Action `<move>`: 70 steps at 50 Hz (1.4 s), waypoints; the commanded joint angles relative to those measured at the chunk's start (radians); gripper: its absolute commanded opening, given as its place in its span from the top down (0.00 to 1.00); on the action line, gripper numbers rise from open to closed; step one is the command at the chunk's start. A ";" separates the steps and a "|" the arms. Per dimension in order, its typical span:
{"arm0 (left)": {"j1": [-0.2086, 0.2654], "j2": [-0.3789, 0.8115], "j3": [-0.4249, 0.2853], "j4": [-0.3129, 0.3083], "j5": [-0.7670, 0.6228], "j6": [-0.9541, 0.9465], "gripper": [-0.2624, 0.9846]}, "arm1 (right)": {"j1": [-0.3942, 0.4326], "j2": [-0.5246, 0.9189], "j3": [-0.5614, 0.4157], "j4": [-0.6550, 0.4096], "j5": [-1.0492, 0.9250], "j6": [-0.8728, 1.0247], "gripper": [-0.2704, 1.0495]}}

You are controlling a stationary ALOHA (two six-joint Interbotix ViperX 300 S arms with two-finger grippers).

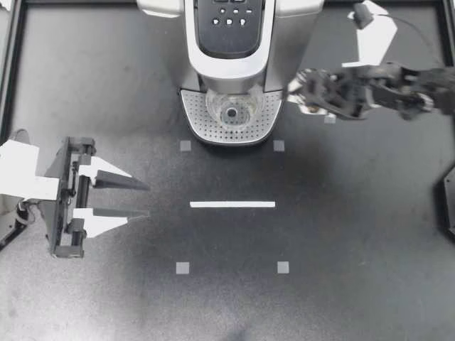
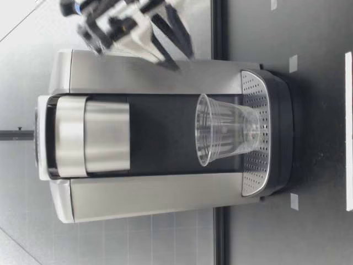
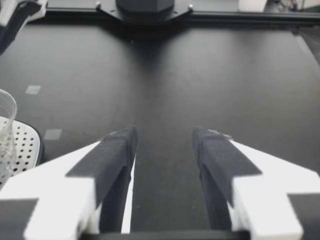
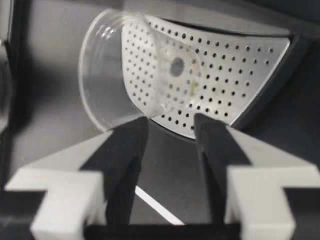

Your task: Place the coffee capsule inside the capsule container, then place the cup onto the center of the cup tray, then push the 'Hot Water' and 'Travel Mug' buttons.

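Note:
A clear plastic cup (image 1: pixel 231 111) stands upright on the perforated cup tray (image 1: pixel 199 114) of the silver coffee machine (image 1: pixel 231 42). The machine's button panel (image 1: pixel 229 18) faces up. My right gripper (image 1: pixel 295 98) hovers just right of the machine, off the table, open and empty. In the right wrist view the cup (image 4: pixel 132 75) is ahead of the gripper (image 4: pixel 170 125), apart from both fingers. In the low view the cup (image 2: pixel 226 130) sits on the tray and my right gripper (image 2: pixel 171 38) is beside the machine's body. My left gripper (image 1: pixel 146 200) rests far left, open and empty (image 3: pixel 162 137). No capsule shows.
A white tape line (image 1: pixel 232 204) lies in front of the machine, with small grey square markers (image 1: pixel 183 268) around it. A black frame (image 1: pixel 14 71) borders the table's sides and back.

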 commanded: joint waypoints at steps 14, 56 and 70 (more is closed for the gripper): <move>0.002 -0.012 -0.043 -0.026 -0.072 0.000 0.45 | 0.143 -0.253 0.035 -0.307 -0.063 -0.219 0.43; 0.132 -0.245 -0.213 -0.031 0.374 0.098 0.45 | 0.316 -0.453 0.025 -0.419 -0.206 -0.627 0.43; 0.132 -0.250 -0.213 -0.028 0.348 0.112 0.45 | 0.318 -0.457 0.037 -0.416 -0.236 -0.621 0.43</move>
